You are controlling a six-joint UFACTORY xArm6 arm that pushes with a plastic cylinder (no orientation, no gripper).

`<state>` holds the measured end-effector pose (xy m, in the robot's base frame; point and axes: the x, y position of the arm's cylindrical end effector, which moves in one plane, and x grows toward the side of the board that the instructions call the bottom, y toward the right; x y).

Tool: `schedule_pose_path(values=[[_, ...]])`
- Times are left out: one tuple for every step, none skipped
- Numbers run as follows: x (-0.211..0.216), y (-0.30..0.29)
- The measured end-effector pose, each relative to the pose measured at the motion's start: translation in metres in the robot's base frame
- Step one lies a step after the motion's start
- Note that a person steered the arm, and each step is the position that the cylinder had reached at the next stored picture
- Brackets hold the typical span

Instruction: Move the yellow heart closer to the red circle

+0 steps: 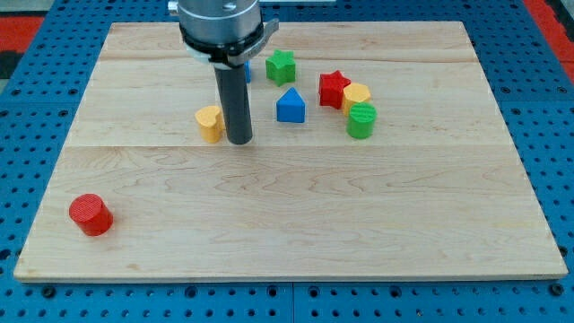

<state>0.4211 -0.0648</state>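
While my tip [239,140] stands just right of the yellow heart [209,123], no gripper fitted, red circle [91,214] well apart, view's bottom left.

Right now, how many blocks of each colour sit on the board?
Red: 2, the red circle and red star
Yellow: 2, the yellow heart and yellow block
Green: 2, the green star and green cylinder
Blue: 2, the blue house-shaped block and a blue block mostly hidden behind the rod
Total: 8

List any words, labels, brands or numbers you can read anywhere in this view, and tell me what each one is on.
None: no readable text, number or sign appears.
The pale wooden board, the blue perforated table and the metal arm mount are unmarked.
The yellow heart block, red cylinder block and my tip also carry nothing.
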Motion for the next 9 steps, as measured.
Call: schedule_pose_path(values=[[-0.015,0.0],[-0.022,-0.017],[-0.024,-0.047],[-0.033,-0.067],[-0.04,-0.081],[-0.047,-0.098],[-0.045,-0.108],[-0.043,-0.108],[-0.043,-0.094]])
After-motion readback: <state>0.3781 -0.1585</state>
